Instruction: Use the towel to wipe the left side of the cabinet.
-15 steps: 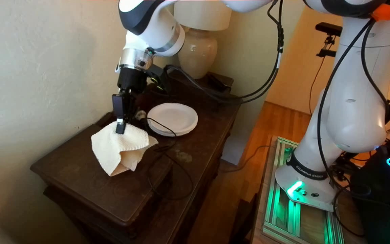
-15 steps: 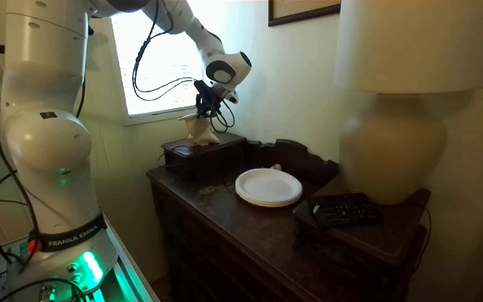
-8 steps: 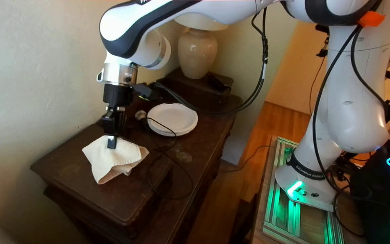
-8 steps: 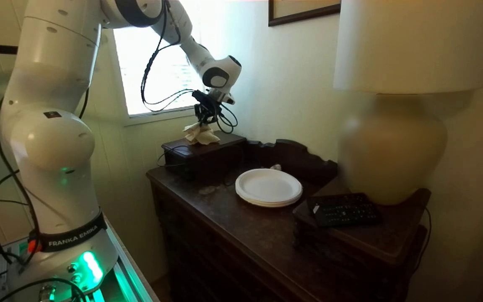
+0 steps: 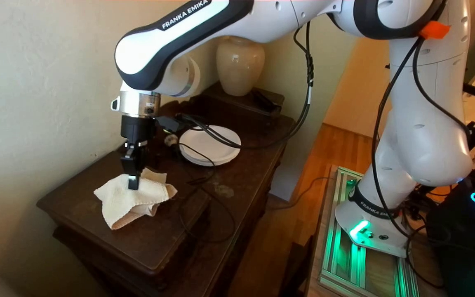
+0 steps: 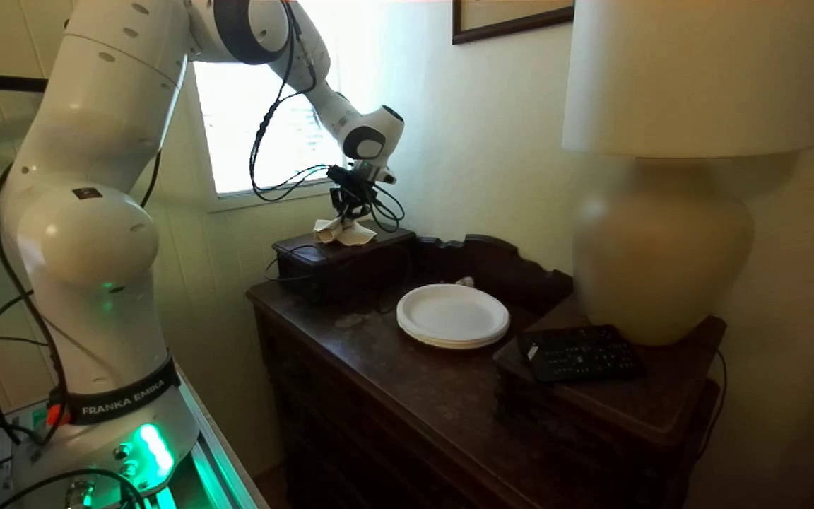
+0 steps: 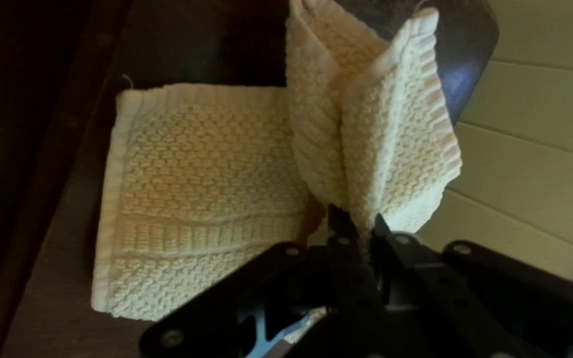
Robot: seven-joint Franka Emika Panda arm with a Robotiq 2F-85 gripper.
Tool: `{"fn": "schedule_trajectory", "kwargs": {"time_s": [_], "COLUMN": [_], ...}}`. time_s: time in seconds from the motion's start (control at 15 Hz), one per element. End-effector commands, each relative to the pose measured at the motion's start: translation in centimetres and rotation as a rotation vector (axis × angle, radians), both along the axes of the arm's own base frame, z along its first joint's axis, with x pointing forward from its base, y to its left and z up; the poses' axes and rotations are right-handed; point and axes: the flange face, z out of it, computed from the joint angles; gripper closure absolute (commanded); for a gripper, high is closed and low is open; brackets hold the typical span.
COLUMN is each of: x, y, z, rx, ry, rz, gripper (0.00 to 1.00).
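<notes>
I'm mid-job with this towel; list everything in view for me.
Walls: at least 2, pale, background.
Window: 1, bright white, in a wall.
Picture: 1, dark-framed, on a wall.
Cabinet: 1, dark brown, beside a wall.
Floor: 1, orange-brown, below the cabinet.
Plates: 1 stack, number unclear, white, mid-cabinet.
Small object: 1, pale, unidentified, beside the plates.
Cable: at least 1, black, on the cabinet.
Lamp: 1, cream, on a raised cabinet end.
Button pad: 1, black, beside the lamp.
Towel: 1, cream, at the raised end near the window.
Stand: 1, silver and brown, near the cabinet.
Arm: 1, white and black, on the stand.
Gripper: 1, black, closed on the towel.
</notes>
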Motion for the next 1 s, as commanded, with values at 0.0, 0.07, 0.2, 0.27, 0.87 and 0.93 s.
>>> {"fn": "schedule_trajectory", "kwargs": {"time_s": [0.0, 0.07, 0.2, 0.27, 0.87, 0.93], "x": [0.1, 0.1, 0.1, -0.1, -1.2, -1.6], "y": [0.0, 0.0, 0.3, 0.7, 1.0, 0.9], "z": [0.1, 0.1, -0.4, -0.9, -4.1, -4.0], "rx": [0.0, 0.0, 0.003, 0.008, -0.024, -0.012], "ry": [0.0, 0.0, 0.003, 0.016, 0.103, 0.139], "rz": [-0.001, -0.001, 0.01, 0.023, 0.08, 0.09], "gripper": [0.92, 0.92, 0.97, 0.97, 0.97, 0.97]}}
